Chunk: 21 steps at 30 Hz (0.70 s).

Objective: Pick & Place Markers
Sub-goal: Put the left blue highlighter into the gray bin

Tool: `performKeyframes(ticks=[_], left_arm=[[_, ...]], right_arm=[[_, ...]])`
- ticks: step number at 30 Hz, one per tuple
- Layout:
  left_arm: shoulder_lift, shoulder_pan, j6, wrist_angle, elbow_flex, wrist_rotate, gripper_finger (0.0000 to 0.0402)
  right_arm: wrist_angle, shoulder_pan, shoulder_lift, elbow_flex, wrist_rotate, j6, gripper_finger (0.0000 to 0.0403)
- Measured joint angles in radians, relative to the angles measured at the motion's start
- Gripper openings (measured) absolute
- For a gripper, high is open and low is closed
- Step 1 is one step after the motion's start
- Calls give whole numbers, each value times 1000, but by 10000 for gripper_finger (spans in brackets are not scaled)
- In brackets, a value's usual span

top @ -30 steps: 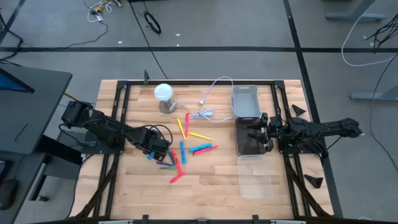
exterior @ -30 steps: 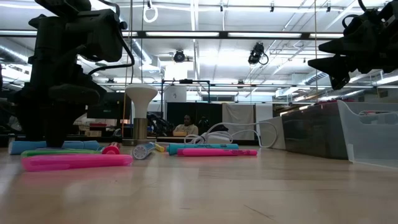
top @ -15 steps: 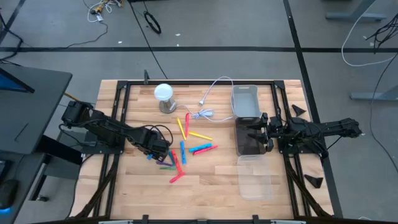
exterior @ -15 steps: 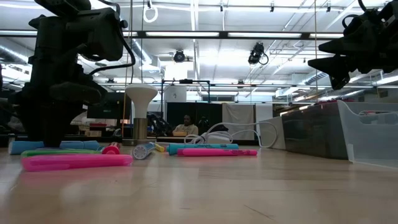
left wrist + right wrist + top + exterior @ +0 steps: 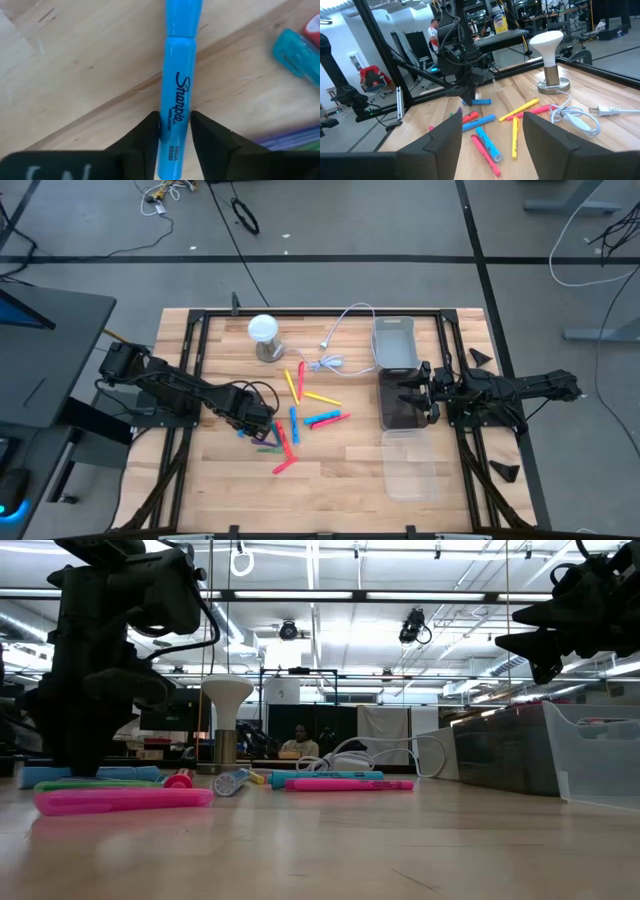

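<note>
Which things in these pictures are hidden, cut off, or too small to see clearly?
- Light blue plastic marker: left wrist view, lower end cut by the edge, between the left pincer fingers.
- Dark plastic bin: high view, the right pincer covers its inside.
- Purple marker: high view, too small.

My two dark fingers (image 5: pixel 145 137) sit tight against either side of a light blue marker (image 5: pixel 177 95) lying on the wooden table (image 5: pixel 75 75). Black script runs along its barrel. Off to one side I see a teal marker (image 5: pixel 296 51), with purple and green ones (image 5: pixel 290 137) nearby.
</note>
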Motion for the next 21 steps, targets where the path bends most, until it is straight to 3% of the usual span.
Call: performKeyframes(ticks=[7,21], left_arm=[[0,-1,2,3,1,1,76],[-1,-1,52,14,2,-29,69]], right_arm=[[0,0,0,0,0,0,213],[0,0,0,0,0,0,213]])
